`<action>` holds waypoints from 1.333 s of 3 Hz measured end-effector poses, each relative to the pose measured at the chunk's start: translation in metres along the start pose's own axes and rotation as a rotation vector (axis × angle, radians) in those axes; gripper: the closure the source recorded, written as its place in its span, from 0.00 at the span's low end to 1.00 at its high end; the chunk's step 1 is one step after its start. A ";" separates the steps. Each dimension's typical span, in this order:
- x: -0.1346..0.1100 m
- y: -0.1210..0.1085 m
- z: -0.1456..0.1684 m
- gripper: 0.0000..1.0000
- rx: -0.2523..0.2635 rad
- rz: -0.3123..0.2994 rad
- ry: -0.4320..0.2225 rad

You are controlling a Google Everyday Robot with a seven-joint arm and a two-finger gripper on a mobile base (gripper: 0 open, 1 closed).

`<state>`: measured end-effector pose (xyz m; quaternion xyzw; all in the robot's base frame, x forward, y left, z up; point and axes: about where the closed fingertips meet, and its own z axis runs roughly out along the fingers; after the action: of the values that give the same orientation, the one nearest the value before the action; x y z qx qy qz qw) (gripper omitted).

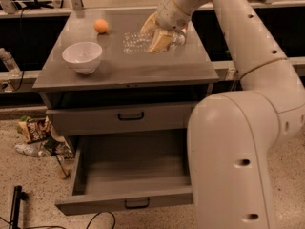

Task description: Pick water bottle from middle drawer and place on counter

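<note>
My gripper [158, 36] is over the back middle of the counter [143, 73], with its fingers closed around the water bottle [134, 42]. The clear ribbed bottle lies on its side in the grip, low over the grey top, with its base end sticking out to the left. I cannot tell whether it touches the counter. The middle drawer [95, 202] is pulled out below a closed drawer [131, 117], and its flat bottom is bare.
A white bowl [82, 57] stands at the counter's front left and an orange ball [100, 26] at the back left. My arm's large links [233, 142] fill the right side and cover the drawer's right end. Snack bags and litter [33, 130] lie on the floor at left.
</note>
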<state>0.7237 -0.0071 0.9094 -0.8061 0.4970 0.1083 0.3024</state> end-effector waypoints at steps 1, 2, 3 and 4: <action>0.005 -0.013 0.019 0.82 -0.006 0.029 -0.011; 0.021 -0.014 0.043 0.59 -0.032 0.074 -0.006; 0.038 -0.011 0.069 0.28 -0.064 0.121 0.007; 0.043 -0.012 0.072 0.04 -0.064 0.131 0.018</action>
<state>0.7638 0.0083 0.8360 -0.7821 0.5476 0.1366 0.2642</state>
